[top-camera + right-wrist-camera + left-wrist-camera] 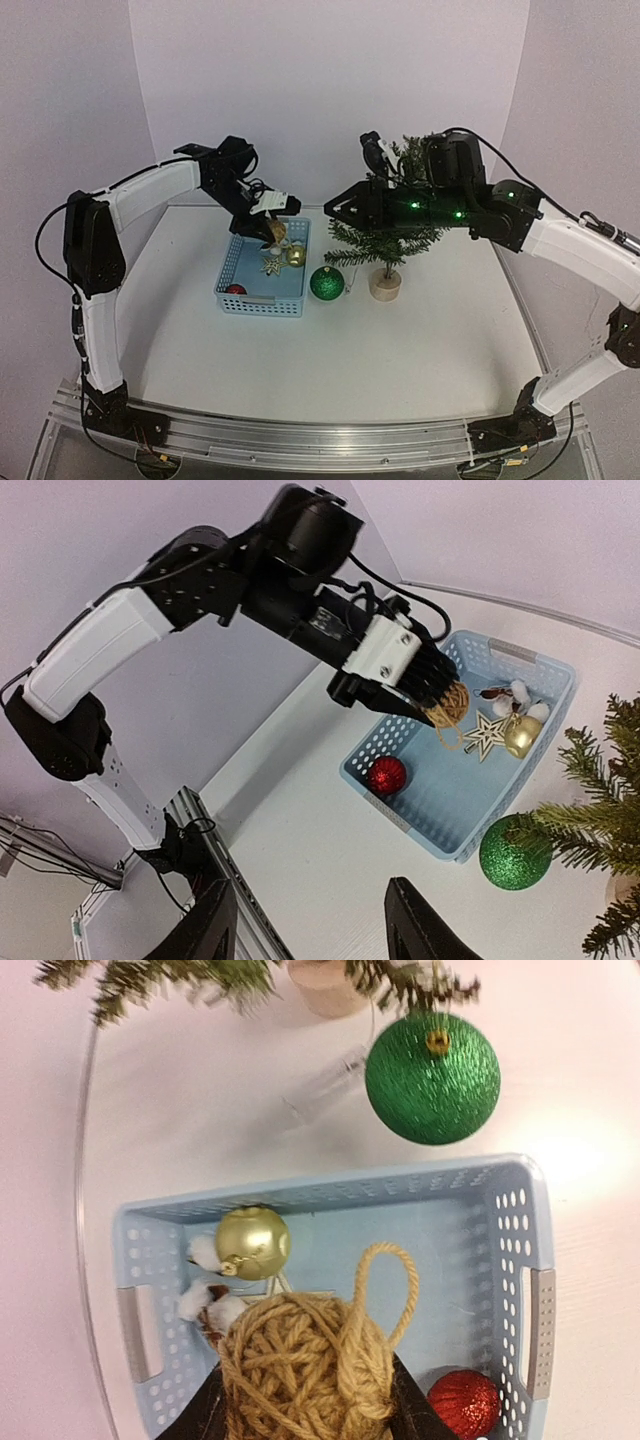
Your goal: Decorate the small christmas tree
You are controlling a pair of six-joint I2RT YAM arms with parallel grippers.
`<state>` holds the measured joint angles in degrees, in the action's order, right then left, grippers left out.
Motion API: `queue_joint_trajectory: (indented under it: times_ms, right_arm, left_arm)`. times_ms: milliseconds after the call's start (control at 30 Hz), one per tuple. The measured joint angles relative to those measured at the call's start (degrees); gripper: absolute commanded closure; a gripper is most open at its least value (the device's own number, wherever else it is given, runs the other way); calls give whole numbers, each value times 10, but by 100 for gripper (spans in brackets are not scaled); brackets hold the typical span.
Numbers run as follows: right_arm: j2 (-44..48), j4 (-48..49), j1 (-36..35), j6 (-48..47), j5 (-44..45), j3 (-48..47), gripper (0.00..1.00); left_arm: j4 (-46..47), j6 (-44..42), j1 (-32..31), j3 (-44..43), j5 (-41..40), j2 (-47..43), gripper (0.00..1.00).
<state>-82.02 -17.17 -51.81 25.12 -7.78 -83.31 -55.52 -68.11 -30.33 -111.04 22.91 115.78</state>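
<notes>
The small christmas tree (385,238) stands on its round wooden base (385,284) right of the blue basket (258,305). A green glitter ball (326,283) hangs from a low branch on the side toward the basket. My left gripper (268,230) hovers over the basket's far end, shut on a ball of tan twine (305,1365) whose loop sticks up. Left in the basket (330,1188) are a gold ball (252,1242), a red glitter ball (463,1403), cotton tufts (205,1300) and a wooden star (483,734). My right gripper (333,208) hangs open and empty in front of the tree's upper branches, pointing left.
White walls close the table at the back and on both sides. A clear ornament hangs from the tree beside the basket. The right arm's body (450,205) crosses in front of the tree top.
</notes>
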Motion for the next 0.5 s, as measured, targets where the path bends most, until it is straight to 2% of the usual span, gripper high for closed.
queue_joint_trajectory:
  times_ms: [233,500]
  right_arm:
    - [37,-5,0,-9,57,-4,46]
    - [108,-42,8,-18,194,-16,42]
  left_arm:
    - [9,71,-3,-112,56,-6,95]
    - [58,139,-41,-181,80,8,95]
